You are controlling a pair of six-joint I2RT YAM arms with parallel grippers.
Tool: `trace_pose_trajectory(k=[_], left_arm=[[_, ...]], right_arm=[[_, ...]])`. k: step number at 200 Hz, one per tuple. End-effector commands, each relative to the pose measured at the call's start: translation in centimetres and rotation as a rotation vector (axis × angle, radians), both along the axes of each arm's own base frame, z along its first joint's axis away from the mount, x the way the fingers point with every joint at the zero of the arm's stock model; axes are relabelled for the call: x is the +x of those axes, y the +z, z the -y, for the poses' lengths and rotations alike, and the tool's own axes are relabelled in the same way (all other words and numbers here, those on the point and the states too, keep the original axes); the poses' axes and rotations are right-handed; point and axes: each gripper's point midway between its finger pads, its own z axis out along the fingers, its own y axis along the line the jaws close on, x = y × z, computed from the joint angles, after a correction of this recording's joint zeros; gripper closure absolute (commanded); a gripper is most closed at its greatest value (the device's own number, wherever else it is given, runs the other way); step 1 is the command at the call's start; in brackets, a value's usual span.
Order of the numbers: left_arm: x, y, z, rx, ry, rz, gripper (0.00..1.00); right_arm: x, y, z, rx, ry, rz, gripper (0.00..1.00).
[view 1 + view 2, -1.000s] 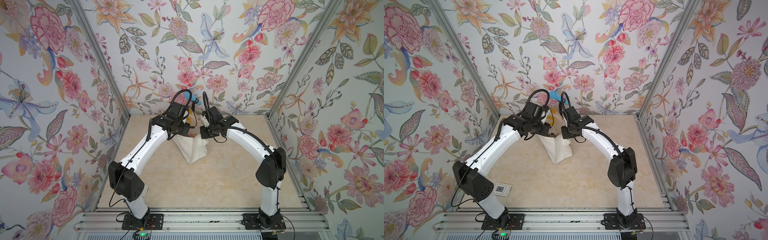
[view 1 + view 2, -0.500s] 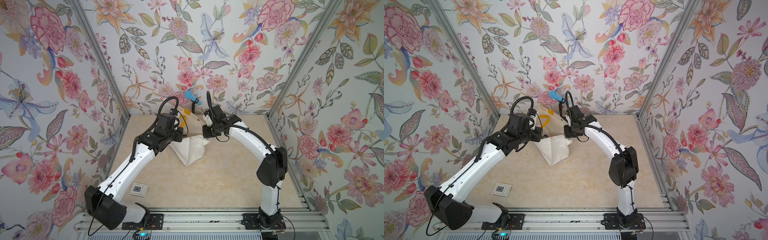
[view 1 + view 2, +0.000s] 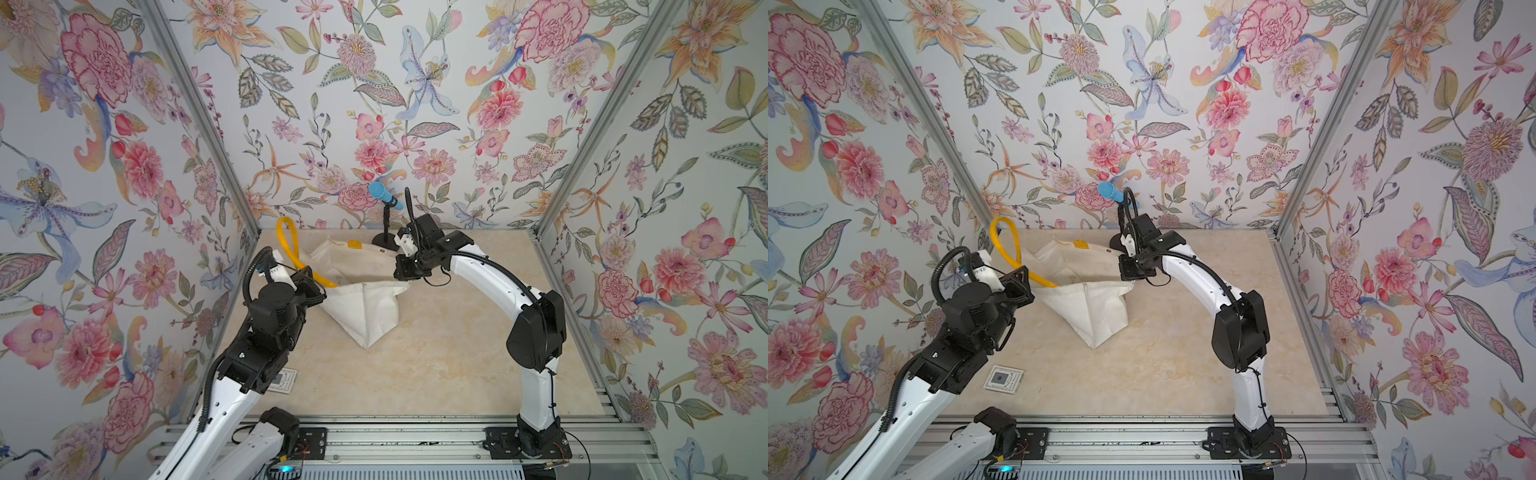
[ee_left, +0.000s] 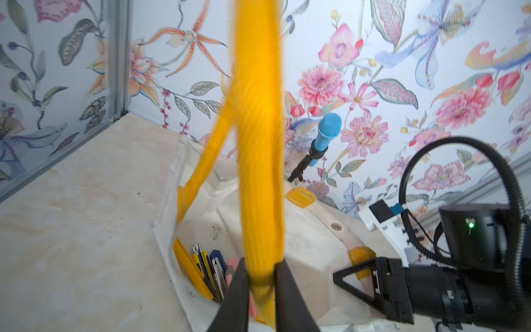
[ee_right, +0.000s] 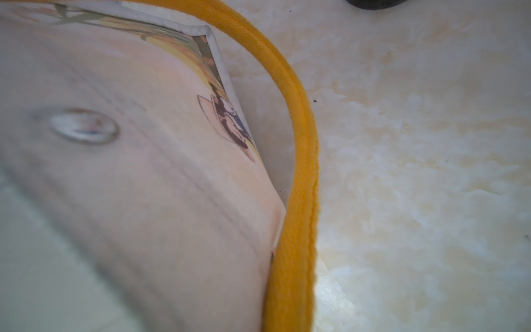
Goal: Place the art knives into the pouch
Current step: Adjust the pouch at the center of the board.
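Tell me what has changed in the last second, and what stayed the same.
The left gripper, closed on the yellow handle, drew back to the left, toward its base, and rose. This pulled the mouth of the pouch wider and stood the handle loop up. The right gripper stayed shut on the pouch's right edge.

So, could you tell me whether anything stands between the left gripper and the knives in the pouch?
Yes: the yellow handle, caught between the left gripper's fingers, crosses the pouch mouth before the knives.
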Motion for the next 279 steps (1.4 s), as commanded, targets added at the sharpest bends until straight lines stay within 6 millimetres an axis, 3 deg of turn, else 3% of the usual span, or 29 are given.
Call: trace_pose_trajectory(k=[1, 28, 60, 69, 91, 119, 168, 182, 205, 227, 242, 279], left_arm=[[-2.4, 1.2, -5.5, -0.188, 0.276, 0.133, 0.86], [-3.2, -0.7, -6.4, -0.224, 0.324, 0.089, 0.92], [-1.6, -1.3, -5.0, -0.186, 0.287, 0.011, 0.90], [-0.9, -1.1, -4.5, -0.174, 0.271, 0.006, 0.85], [1.7, -0.9, -2.6, -0.108, 0.216, -0.033, 0.57], [7.0, 0.1, 1.3, -0.027, 0.066, -0.033, 0.40], [17.7, 3.0, 5.2, 0.292, -0.253, -0.085, 0.30], [21.2, 2.0, 6.6, 0.347, -0.357, -0.113, 0.29], [24.7, 1.2, 9.0, 0.526, -0.486, -0.211, 0.27], [26.3, -0.3, 9.9, 0.678, -0.550, -0.318, 0.27], [26.7, -1.1, 10.5, 0.688, -0.590, -0.317, 0.27], [26.2, -4.9, 10.4, 0.758, -0.623, -0.427, 0.26]], right_arm=[[3.4, 0.2, 3.9, -0.073, -0.100, 0.078, 0.97], [3.6, 0.4, 5.1, -0.078, -0.127, 0.080, 0.97], [3.9, 0.8, 5.8, -0.073, -0.134, 0.084, 0.97], [3.9, 0.7, 5.8, -0.072, -0.127, 0.083, 0.96], [3.7, 0.3, 5.6, -0.069, -0.095, 0.076, 0.96], [3.2, 0.8, 4.9, -0.051, -0.034, 0.090, 0.95], [2.2, 1.8, 3.6, -0.015, 0.117, 0.145, 0.94], [2.0, 1.9, 3.2, -0.001, 0.149, 0.147, 0.93], [2.2, 2.1, 2.6, 0.018, 0.170, 0.153, 0.93], [2.5, 2.3, 2.1, 0.024, 0.171, 0.157, 0.92], [2.5, 2.1, 1.9, 0.024, 0.168, 0.154, 0.92], [2.6, 2.0, 1.8, 0.014, 0.152, 0.151, 0.91]])
